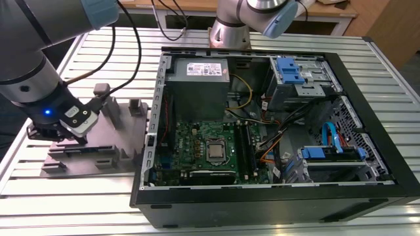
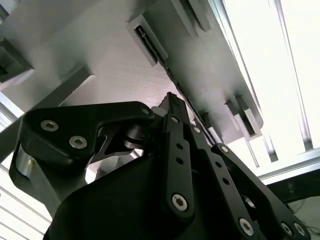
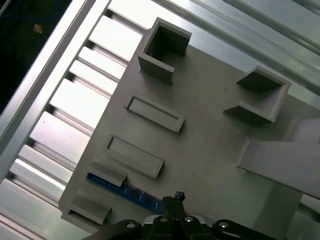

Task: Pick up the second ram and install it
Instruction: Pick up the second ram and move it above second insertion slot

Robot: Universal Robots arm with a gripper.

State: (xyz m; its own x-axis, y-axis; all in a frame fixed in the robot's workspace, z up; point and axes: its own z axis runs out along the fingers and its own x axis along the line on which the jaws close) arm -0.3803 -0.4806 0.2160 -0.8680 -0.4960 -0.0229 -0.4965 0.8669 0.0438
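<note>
Seemingly, second ram (image 3: 124, 190) right beside claw (image 3: 176, 199)

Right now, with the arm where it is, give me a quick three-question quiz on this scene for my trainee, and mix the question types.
1. Fill in: the grey slotted holder plate sits on the exterior view's ___ of the open black computer case.
2. True or false: the gripper hangs over that case.
3. The slim blue memory stick lies: A) in the holder plate, B) inside the case, C) on the bare table.

Key: 1 left; 2 false; 3 A.
</note>
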